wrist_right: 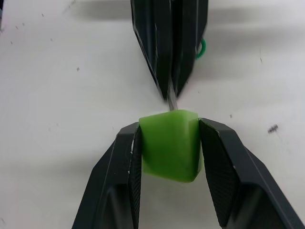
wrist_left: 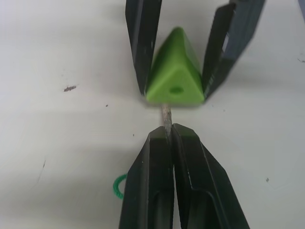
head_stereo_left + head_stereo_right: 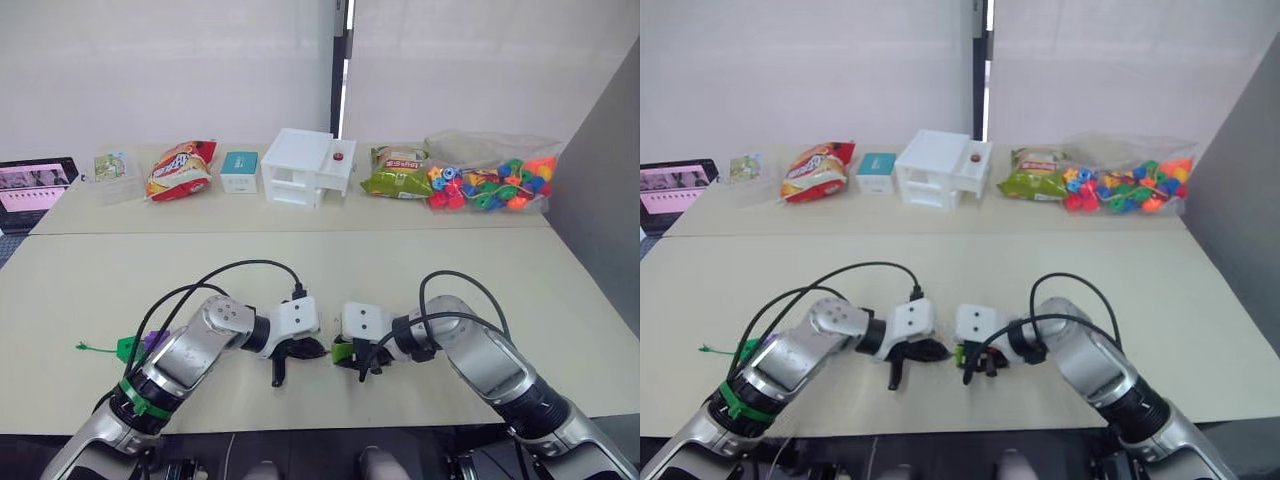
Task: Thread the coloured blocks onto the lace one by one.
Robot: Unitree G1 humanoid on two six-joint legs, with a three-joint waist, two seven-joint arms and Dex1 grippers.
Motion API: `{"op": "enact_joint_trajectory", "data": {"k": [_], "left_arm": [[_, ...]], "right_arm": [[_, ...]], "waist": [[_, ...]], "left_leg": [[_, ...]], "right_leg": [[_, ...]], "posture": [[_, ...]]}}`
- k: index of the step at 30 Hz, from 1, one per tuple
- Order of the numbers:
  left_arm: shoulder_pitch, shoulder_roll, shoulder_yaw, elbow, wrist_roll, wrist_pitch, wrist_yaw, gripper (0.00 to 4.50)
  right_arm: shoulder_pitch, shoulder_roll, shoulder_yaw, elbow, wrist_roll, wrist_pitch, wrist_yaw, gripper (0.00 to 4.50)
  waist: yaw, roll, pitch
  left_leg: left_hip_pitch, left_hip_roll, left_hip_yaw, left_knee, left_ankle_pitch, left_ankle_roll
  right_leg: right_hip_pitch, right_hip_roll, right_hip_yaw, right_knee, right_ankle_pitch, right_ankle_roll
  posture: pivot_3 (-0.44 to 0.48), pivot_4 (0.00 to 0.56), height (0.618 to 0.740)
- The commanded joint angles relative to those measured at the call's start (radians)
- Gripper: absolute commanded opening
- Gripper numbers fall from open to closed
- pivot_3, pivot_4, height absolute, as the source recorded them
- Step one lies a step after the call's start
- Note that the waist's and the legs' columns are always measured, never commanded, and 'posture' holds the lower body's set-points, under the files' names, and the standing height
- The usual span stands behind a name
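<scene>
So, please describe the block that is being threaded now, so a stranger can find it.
Look at the near table, in the gap between the two grippers. The right gripper clamps a bright green triangular block, the lace tip passing under its edge; most other blocks stay bagged far behind.

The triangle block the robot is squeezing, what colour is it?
Bright green. The triangle block shows best in the left wrist view, pinched by the right gripper.

The lace (image 2: 166,120) disappears behind the green block (image 2: 175,78) and between the left fingers (image 2: 150,191), while the laptop (image 3: 33,188) is cut off by the edge.
</scene>
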Motion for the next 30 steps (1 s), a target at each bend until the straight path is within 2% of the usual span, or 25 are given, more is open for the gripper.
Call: {"op": "enact_joint_trajectory", "data": {"k": [1,10,17,30], "left_arm": [[-0.009,0.023,0.072,-0.072,-0.041,-0.042,-0.014,0.0],[0.012,0.046,0.112,-0.116,-0.072,-0.021,-0.026,0.0],[0.033,0.058,0.093,-0.145,-0.088,-0.01,-0.03,0.0],[0.064,0.077,0.079,-0.081,-0.041,-0.065,-0.009,0.0]], "right_arm": [[0.022,-0.011,0.039,0.043,-0.005,0.006,-0.002,1.3],[0.023,-0.007,0.055,0.044,-0.001,0.006,-0.008,1.3],[0.015,-0.006,0.057,0.048,0.001,0.009,-0.012,1.3],[0.019,-0.014,0.058,0.035,0.005,0.02,-0.009,1.3]], "waist": [[-0.001,0.0,0.0],[0.002,0.0,0.0],[0.001,0.0,0.0],[0.001,0.0,0.0]], "left_leg": [[0.0,0.0,0.0,0.0,0.0,0.0],[0.001,0.0,0.0,0.0,0.0,0.0],[0.001,0.0,0.0,0.0,0.0,0.0],[0.001,0.0,0.0,0.0,0.0,0.0]], "right_leg": [[0.0,0.0,0.0,0.0,0.0,0.0],[0.001,0.0,0.0,0.0,0.0,0.0],[0.001,0.0,0.0,0.0,0.0,0.0],[0.001,0.0,0.0,0.0,0.0,0.0]], "posture": [[0.0,0.15,0.74],[0.0,0.15,0.74],[0.0,0.15,0.74],[0.0,0.15,0.74]]}}
